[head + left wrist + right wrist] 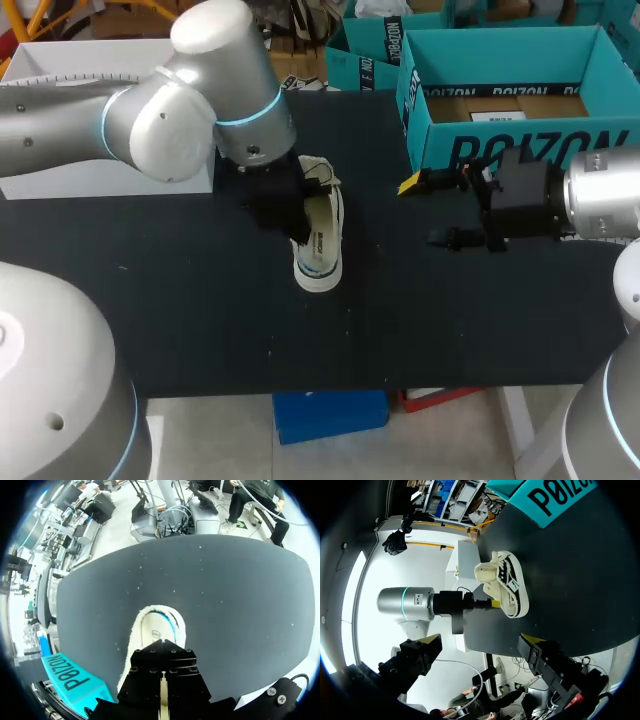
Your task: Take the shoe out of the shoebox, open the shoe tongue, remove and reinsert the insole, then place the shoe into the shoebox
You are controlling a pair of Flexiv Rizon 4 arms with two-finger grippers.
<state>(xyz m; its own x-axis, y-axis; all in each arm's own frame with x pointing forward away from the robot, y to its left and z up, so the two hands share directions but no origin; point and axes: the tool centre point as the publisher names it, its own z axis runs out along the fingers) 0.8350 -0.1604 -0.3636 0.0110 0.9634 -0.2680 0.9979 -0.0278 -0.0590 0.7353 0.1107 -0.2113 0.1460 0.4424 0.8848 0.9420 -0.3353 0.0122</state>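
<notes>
Shoe is out of the box, sitting upright around the middle of the worktop, nearer the far edge. So step one is done. From the left wrist cam I can look down into the opening, and there's an insole lying inside.

My left hand is right down on the shoe at the opening, but its own body blocks the view, so though it's closed, I honestly can't tell if it's pinching anything. That also means I can't say where we are on the tongue and insole bit. My guess is somewhere in the middle of it. Putting the shoe back is definitely not done.

Right hand hangs just to the right of the shoe, spread wide and empty, pointing at it.

The shoebox is open at the far right corner, with a second teal box just behind it.

As for obstacles, the right hand sits between the shoe and the shoebox, so I reckon it either takes the shoe itself or gets out of the way. The near wall of the box also needs clearing on the way in.
</notes>
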